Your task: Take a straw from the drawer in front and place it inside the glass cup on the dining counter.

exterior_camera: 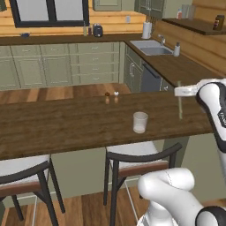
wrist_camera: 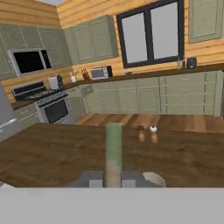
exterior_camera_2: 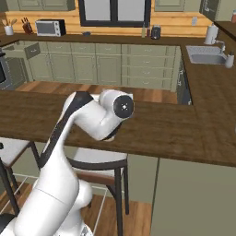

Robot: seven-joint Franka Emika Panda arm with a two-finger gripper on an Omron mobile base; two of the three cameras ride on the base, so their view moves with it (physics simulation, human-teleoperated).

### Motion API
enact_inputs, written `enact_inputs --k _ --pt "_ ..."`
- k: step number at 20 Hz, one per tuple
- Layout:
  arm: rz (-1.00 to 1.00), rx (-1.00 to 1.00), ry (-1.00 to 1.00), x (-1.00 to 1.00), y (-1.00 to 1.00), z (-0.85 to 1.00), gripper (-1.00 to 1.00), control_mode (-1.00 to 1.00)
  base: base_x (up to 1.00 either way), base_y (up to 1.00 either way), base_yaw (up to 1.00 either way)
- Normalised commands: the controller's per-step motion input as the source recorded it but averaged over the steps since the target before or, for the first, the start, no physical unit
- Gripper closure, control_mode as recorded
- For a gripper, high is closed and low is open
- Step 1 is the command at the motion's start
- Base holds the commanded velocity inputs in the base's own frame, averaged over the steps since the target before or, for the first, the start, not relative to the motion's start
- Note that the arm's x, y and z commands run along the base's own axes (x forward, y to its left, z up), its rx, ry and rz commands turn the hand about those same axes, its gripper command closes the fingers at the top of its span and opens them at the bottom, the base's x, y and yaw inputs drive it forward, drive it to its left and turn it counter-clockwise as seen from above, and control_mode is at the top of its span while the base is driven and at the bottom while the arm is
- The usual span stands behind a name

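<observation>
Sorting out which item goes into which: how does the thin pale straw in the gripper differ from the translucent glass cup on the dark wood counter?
The thin pale straw is a slim stick; the translucent whitish glass cup is a short, wide tumbler. The straw hangs upright in the shut gripper, above the dark wood dining counter; the cup stands on it. The straw is to the cup's right in the left base view, well apart. Both are pale.

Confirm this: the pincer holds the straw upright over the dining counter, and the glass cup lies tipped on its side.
Not quite. In the left base view the glass cup stands upright on the dining counter. The pincer does hold the straw upright.
</observation>
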Motion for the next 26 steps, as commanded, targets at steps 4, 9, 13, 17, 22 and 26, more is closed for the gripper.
enact_inputs --k 4,9,13,17,22,26 --pt "0.38 0.10 -0.37 0.06 -0.03 0.02 1.00 -1.00 0.00 0.00 0.00" --pt "0.30 0.06 -0.29 0.17 0.13 0.00 1.00 -1.00 0.00 0.00 0.00" --pt "0.19 0.02 -0.21 0.20 0.34 0.00 1.00 -1.00 0.00 0.00 0.00" --pt "0.11 0.00 -0.05 0.42 0.11 -0.02 1.00 -1.00 0.00 0.00 0.00" --pt "0.02 0.00 0.20 0.71 0.01 -0.12 1.00 -1.00 0.00 0.00 0.00" --pt "0.00 0.00 0.28 0.47 0.00 -0.24 1.00 -1.00 0.00 0.00 0.00"
